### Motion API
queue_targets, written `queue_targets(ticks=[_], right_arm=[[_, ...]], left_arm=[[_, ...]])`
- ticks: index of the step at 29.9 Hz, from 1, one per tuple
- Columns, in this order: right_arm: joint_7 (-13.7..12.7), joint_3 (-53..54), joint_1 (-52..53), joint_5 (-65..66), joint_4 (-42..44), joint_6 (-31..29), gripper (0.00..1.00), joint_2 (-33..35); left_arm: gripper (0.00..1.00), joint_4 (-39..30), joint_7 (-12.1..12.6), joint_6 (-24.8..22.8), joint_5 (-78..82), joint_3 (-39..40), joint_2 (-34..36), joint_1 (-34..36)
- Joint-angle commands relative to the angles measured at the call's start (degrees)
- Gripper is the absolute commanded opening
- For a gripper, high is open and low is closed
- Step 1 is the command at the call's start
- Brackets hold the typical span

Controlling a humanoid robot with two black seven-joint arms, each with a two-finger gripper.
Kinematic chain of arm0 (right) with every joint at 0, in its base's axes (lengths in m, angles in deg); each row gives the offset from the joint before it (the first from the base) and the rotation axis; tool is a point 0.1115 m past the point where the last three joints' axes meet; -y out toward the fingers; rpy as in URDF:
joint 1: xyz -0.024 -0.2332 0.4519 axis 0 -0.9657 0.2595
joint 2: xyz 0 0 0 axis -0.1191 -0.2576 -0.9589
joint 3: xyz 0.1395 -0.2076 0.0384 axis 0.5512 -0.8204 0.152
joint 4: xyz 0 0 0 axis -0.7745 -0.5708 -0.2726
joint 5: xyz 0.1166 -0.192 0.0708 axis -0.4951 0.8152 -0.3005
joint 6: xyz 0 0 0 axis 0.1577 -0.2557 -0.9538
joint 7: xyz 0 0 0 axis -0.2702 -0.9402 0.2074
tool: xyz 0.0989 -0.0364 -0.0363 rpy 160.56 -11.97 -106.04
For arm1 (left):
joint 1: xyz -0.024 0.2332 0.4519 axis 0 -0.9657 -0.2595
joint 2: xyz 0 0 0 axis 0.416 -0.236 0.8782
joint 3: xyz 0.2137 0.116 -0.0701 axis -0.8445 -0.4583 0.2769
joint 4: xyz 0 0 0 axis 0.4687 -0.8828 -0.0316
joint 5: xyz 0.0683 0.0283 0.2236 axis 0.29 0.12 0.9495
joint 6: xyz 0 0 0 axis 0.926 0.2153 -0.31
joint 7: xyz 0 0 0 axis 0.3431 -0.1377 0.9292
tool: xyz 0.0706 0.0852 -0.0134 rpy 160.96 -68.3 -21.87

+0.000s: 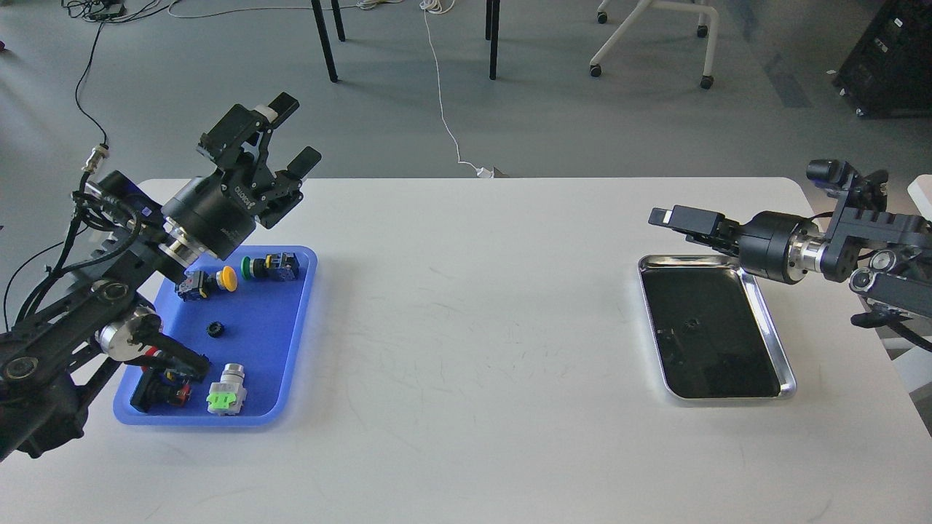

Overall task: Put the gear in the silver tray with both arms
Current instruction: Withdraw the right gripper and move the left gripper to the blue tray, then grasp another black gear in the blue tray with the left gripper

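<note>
The silver tray point(778, 348) lies at the table's right. A small dark round piece point(692, 320), possibly a gear, rests on its mirror bottom. My right gripper point(681, 217) is raised above the tray's far edge and points left. Its fingers overlap side-on, and nothing shows in them. A small black gear point(215, 329) lies in the blue tray point(291, 349) at the left. My left gripper point(295, 133) is open and empty, held high over the blue tray's far edge.
The blue tray also holds several push-button switches: a yellow one point(227, 278), a green one point(251, 267), and a grey and green one point(227, 389). My left arm's elbow point(131, 338) hangs over that tray's left side. Chair and table legs stand beyond the table.
</note>
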Motion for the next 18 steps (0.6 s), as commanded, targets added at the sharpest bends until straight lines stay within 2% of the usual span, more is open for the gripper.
queue_targets(ticks=[1, 6, 10, 13, 18], right_arm=[[0.01, 6.06, -4.13, -13.61, 0.17, -4.55, 0.96, -1.45], [0.01, 15.46, -10.90, -28.91, 0.79, -9.74, 0.96, -3.56], [0.01, 21.27, -15.38, -39.47, 2.36, -14.57, 0.96, -4.53], [0.01, 23.91, -18.11, -41.07, 4.04, -15.90, 0.96, -5.24], [0.01, 24.97, -19.87, -41.07, 3.95, -15.99, 0.96, -5.24]], left_arm=[[0.98, -0.70, 0.00, 0.05, 1.47, -0.09, 0.17, 0.00], [0.98, -2.36, 0.00, -0.12, 12.70, -0.44, 0.35, -0.44], [0.98, -5.88, 0.00, -0.12, 27.54, -4.29, 2.88, -0.35], [0.98, -7.91, 0.00, 0.23, 43.53, -8.25, 5.96, 0.35], [0.98, -7.38, 0.00, 0.40, 71.57, -10.10, 9.57, 1.76]])
